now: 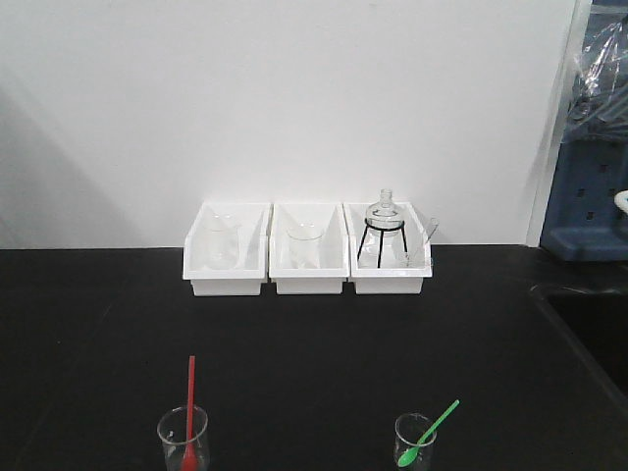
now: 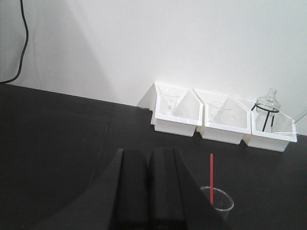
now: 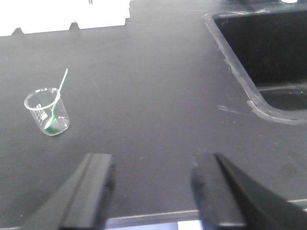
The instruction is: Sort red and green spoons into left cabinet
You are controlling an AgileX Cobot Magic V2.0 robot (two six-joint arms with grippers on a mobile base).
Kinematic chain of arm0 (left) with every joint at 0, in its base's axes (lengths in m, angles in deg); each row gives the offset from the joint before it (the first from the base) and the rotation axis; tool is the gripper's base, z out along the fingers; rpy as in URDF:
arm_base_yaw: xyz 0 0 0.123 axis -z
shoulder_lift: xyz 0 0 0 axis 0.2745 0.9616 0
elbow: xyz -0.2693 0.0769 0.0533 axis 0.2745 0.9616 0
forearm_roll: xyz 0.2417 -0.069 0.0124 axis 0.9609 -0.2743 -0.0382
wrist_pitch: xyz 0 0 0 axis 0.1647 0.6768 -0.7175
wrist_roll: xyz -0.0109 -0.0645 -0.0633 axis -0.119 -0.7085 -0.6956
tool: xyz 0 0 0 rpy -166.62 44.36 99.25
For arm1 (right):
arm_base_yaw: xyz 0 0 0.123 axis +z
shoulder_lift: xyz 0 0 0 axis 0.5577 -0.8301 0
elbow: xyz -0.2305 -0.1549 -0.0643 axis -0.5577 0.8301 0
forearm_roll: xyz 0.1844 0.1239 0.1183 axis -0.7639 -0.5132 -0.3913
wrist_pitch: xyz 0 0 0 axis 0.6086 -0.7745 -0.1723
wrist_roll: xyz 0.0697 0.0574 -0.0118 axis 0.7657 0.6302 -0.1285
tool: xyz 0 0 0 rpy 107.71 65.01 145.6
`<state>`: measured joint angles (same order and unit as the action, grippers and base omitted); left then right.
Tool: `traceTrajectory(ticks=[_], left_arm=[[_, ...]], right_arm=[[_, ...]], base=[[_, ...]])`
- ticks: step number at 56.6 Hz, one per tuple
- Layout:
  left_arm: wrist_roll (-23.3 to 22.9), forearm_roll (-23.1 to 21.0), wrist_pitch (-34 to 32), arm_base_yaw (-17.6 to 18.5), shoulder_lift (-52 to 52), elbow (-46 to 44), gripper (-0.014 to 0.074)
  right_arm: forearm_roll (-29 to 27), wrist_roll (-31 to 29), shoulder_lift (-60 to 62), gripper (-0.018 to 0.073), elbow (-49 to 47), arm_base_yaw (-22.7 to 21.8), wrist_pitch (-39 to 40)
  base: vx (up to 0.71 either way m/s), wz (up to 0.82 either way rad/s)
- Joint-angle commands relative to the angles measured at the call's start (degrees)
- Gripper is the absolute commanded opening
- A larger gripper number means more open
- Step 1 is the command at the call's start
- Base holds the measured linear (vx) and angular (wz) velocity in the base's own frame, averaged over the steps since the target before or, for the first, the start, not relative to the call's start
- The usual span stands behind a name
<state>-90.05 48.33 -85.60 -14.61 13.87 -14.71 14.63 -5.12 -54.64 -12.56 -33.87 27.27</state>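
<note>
Left pincer (image 2: 147, 157): fingers pressed together, nothing seen between them.
Right pincer (image 3: 152, 167): fingers spread wide, empty, over the black tabletop (image 3: 153, 86).
Red spoon (image 2: 211, 176): upright in a glass beaker (image 2: 218, 200), just ahead and right of the left pincer.
Green spoon (image 3: 56, 101): leaning in a small beaker (image 3: 47, 115), ahead and left of the right pincer, well apart.
White bins (image 2: 221, 136): three in a row, far ahead of the left pincer.

At lower left a red spoon (image 1: 190, 388) is seen upright in a glass beaker (image 1: 183, 446), at lower right a green spoon (image 1: 433, 430) is leaned in a smaller beaker (image 1: 412, 449), and three white bins (image 1: 308, 285) are lined up at centre on the black table (image 1: 98, 324).
</note>
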Motion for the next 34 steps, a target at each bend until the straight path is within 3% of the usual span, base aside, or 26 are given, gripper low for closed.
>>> traceTrajectory(ticks=[1,15,34], left_arm=[[-0.01,0.69,-4.72,-0.16,0.85,-1.75,0.0219],[-0.54,1.2,-5.0,-0.16,0.85,-1.75,0.042],[2.47,1.51,-2.59,-0.11,3.55,-1.87,0.0475]], right_arm=[[0.55,-0.03,-0.49,0.0477,-2.13,0.13,5.8],[0.55,-0.03,-0.49,0.0477,-2.08,0.13,8.98],[0.33,-0.03,-3.59,0.0477,-2.08,0.13,18.29]], base=[[0.0,0.0],[0.0,0.0],[0.0,0.0]])
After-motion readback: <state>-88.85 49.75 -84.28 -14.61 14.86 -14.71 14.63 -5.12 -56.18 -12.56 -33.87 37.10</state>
